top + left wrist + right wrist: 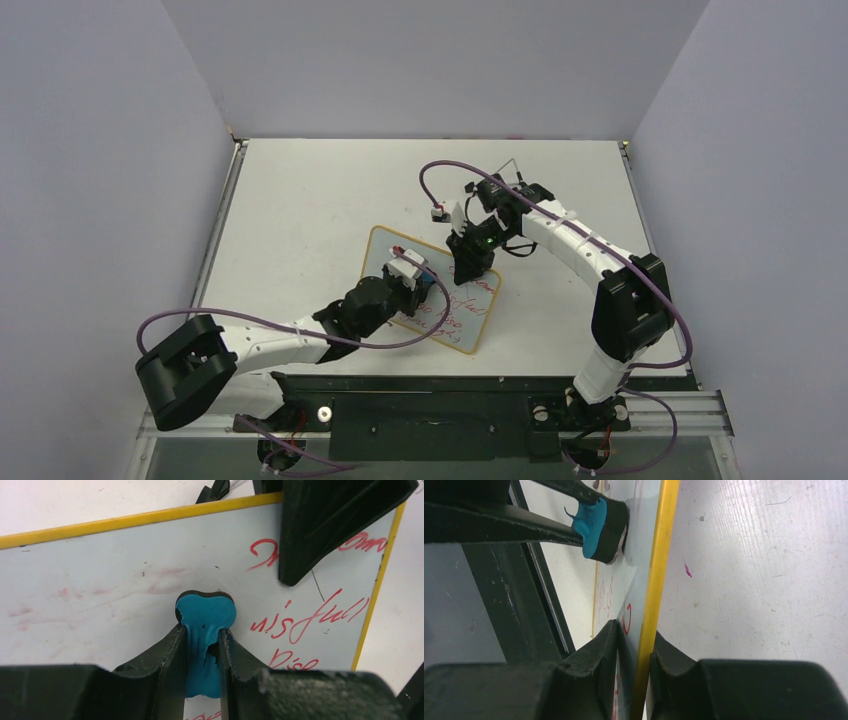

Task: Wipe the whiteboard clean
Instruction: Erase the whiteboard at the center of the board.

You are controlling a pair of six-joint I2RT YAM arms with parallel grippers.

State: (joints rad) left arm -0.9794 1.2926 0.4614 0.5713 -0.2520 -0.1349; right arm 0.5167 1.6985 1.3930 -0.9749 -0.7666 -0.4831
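Observation:
The whiteboard (pixel 478 305) lies in the middle of the table, yellow-framed, with red handwriting on its right part and faint pink smears on its left part (pixel 100 580). My left gripper (pixel 412 270) is shut on a blue-and-black eraser (pixel 206 612), whose black face presses against the board surface just left of the writing (pixel 305 622). My right gripper (pixel 468 266) is shut on the board's far edge, one finger on the white face and one behind the yellow frame (pixel 659 580). From the right wrist, the eraser (pixel 599 527) shows pressed to the board.
The white table (pixel 300 200) is enclosed by grey walls on three sides. A metal rail (pixel 450 410) runs along the near edge by the arm bases. Purple cables (pixel 440 172) loop off both arms.

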